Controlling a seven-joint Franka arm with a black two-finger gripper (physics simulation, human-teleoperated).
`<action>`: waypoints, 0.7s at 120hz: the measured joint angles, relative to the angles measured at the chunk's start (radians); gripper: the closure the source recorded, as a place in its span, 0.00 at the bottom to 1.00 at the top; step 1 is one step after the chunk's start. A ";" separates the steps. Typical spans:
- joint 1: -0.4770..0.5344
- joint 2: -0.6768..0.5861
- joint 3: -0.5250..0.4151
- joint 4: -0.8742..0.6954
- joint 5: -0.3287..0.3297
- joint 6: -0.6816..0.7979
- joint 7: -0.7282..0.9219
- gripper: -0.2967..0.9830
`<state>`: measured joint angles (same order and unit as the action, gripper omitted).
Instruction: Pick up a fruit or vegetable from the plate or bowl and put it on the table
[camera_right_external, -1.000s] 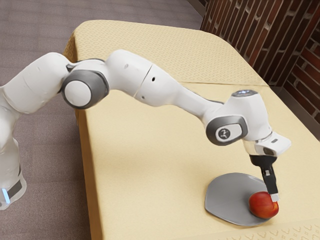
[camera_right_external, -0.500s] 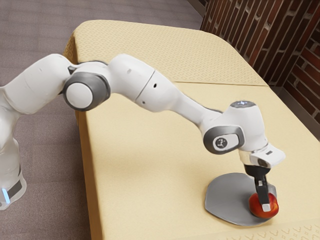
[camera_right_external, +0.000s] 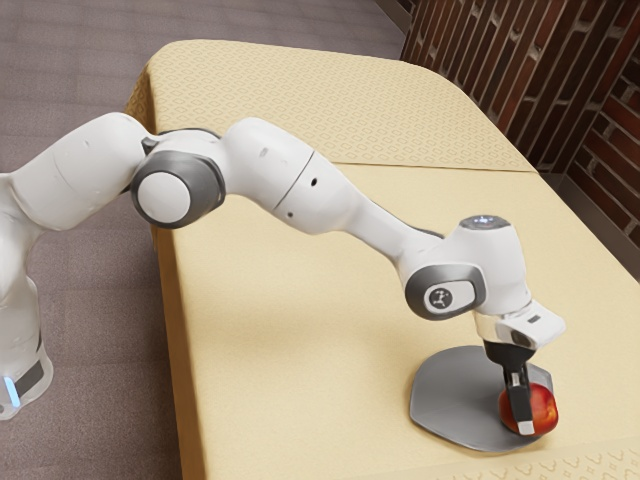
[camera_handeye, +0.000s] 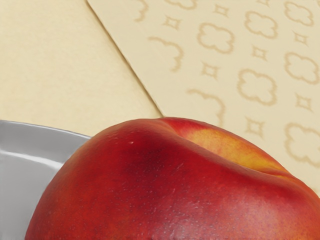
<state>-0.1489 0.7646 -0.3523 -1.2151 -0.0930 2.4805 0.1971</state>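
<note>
Red fruit (camera_handeye: 150, 180) with a yellow-orange patch, grey plate (camera_right_external: 450, 400), cream tablecloth (camera_right_external: 290, 300) with tan clover-like motifs.

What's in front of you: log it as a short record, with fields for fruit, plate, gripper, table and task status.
fruit: one, red with a yellow-orange patch, like a nectarine
fruit_location: on the plate, toward the exterior view's right
plate: gray
gripper: black, pointing down at the fruit; grip unclear
table: pale yellow cover, partly patterned
task_status: fruit not yet on the table
</note>
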 joint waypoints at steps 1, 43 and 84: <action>0.000 0.000 0.000 0.000 0.000 0.000 -0.001 0.43; 0.030 -0.157 0.260 0.007 0.023 -0.006 -0.011 0.45; 0.162 -0.165 0.382 0.015 0.016 -0.054 0.048 0.43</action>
<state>0.0134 0.6000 0.0293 -1.1998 -0.0775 2.4268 0.2447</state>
